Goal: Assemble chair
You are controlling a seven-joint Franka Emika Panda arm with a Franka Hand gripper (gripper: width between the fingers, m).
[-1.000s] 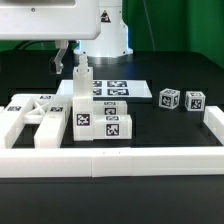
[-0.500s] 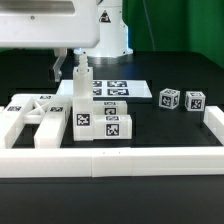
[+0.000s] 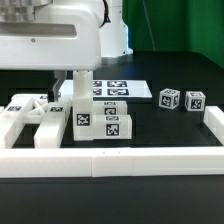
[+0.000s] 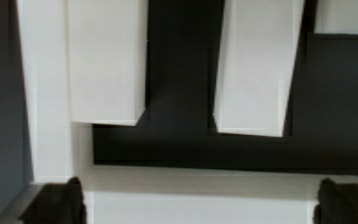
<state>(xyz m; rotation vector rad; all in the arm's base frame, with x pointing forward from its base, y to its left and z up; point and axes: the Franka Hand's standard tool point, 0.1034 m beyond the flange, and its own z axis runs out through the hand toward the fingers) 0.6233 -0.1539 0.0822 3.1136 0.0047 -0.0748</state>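
- The arm [image 3: 55,45] has come almost straight down. A moment ago it was higher up, and the gripper showed beside the tall post. Now the big white arm hides that spot.
- I think it is going down to pick up one of the chair parts [image 3: 70,115] near the left end of the worktop [image 3: 170,130]. None of the parts has moved yet, so the chair is still in pieces.
- Nearest the left edge, a flat frame [image 3: 28,112] lies on the worktop.
- Next to it the post [image 3: 80,85] stands upright, just beside a block [image 3: 100,122] with tags. Both are near the front edge, behind the low wall [image 3: 110,160].
- In the middle, further back, lies the flat marker board [image 3: 112,90].
- Near the right edge sit a small cube [image 3: 168,98] and a second cube [image 3: 194,100], well apart from the other parts.
- The gripper [image 4: 197,200] is wide open and holds nothing. In the wrist view its dark fingertips [image 4: 55,200] stand far apart over a white part, with two white bars [image 4: 105,60] beyond. I cannot tell if it touches anything.
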